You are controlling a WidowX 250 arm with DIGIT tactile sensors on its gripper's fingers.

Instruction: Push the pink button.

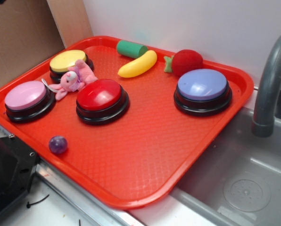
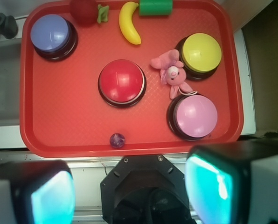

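The pink button (image 1: 25,95) has a pale pink dome on a black base and sits at the left edge of the red tray (image 1: 145,155). In the wrist view it (image 2: 195,115) is at the lower right of the tray (image 2: 59,135). My gripper (image 2: 129,191) is open and empty, with its two teal pads (image 2: 52,196) wide apart. It hangs high above the tray. The gripper is out of the exterior view.
A red button (image 1: 101,96), yellow button (image 1: 67,60) and blue-lavender button (image 1: 202,85) share the tray with a pink plush bunny (image 1: 74,80), banana (image 1: 138,65), green cylinder (image 1: 131,49), strawberry (image 1: 185,61) and purple ball (image 1: 58,144). A sink (image 1: 244,183) and faucet (image 1: 270,84) lie to the right.
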